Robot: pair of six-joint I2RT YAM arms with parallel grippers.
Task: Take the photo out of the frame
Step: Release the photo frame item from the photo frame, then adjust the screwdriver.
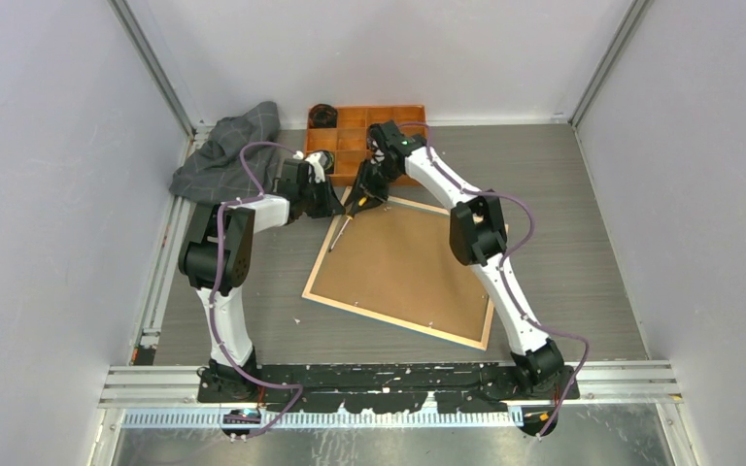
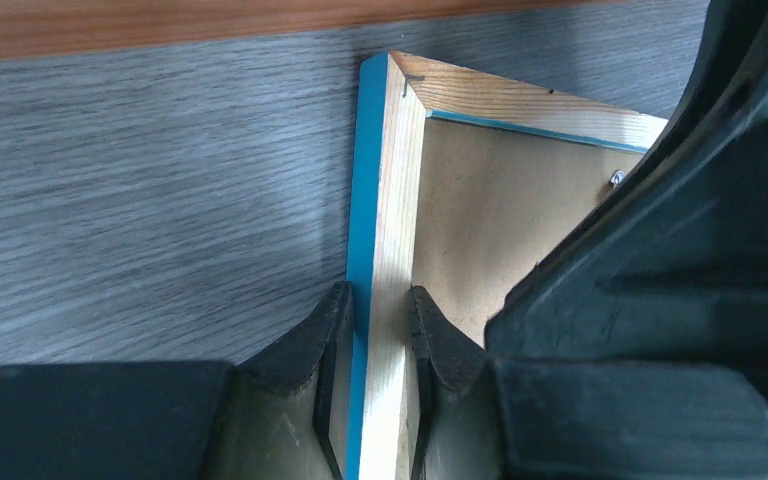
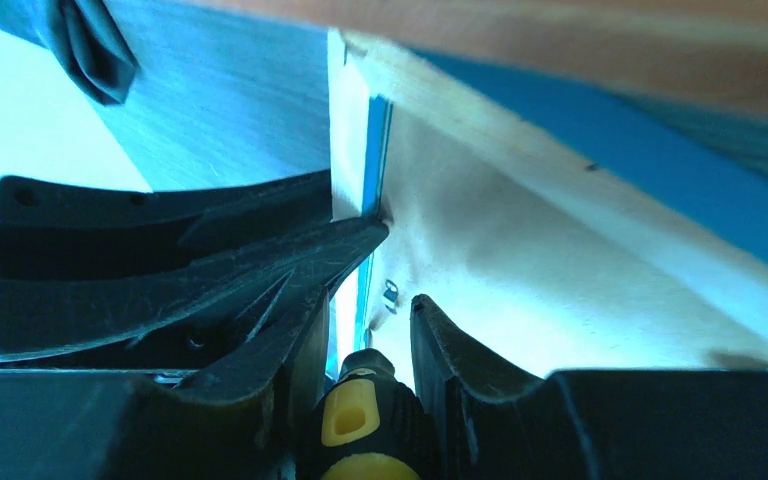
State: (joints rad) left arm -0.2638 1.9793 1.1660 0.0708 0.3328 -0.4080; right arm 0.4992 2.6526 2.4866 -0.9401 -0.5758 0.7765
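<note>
The frame (image 1: 317, 275) lies face down, its wood rim up and its blue edge (image 2: 368, 180) showing. The brown backing board (image 1: 403, 267) fills it. The photo is hidden beneath. My left gripper (image 2: 377, 300) is shut on the frame's left rim (image 2: 392, 200) near the far corner. It also shows in the top view (image 1: 333, 203). My right gripper (image 3: 370, 310) is shut on a black and yellow screwdriver (image 3: 360, 420). It hovers over the same corner (image 1: 364, 192). The shaft (image 1: 340, 233) points along the left rim, near a small metal tab (image 3: 390, 292).
An orange compartment tray (image 1: 350, 131) stands just behind the frame's far corner, with a black roll (image 1: 322, 115) in it. A grey cloth (image 1: 228, 150) lies bunched at the back left. Metal rails run along the table's left side and near edge.
</note>
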